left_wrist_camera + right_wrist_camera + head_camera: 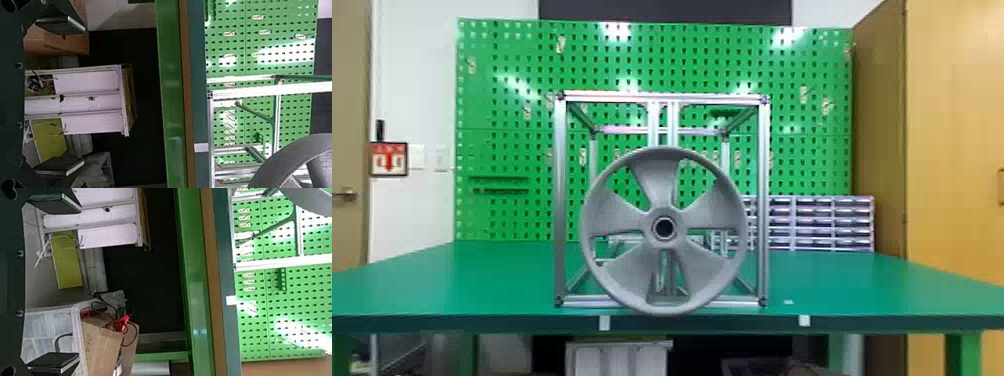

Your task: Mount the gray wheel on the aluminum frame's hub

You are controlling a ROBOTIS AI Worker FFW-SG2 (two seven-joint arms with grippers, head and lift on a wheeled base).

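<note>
The gray wheel (617, 265) stands upright at the front of the aluminum frame (560, 200), its centre bore facing the camera; whether it sits on the hub behind it I cannot tell. In the left wrist view, my left gripper (60, 98) is open with nothing between its fingers, apart from the wheel (274, 168) and frame (242, 92). My right gripper (55, 284) is likewise open and empty in the right wrist view, with part of the wheel (313, 199) and the frame (282, 262) farther off.
The frame rests on the green table (457, 280) near its front edge. Behind stand a green pegboard (507, 150) and small drawers (822, 220). Under the table are a white cabinet (617, 357) and, in the right wrist view, a clear bin (51, 329) and cardboard box (101, 344).
</note>
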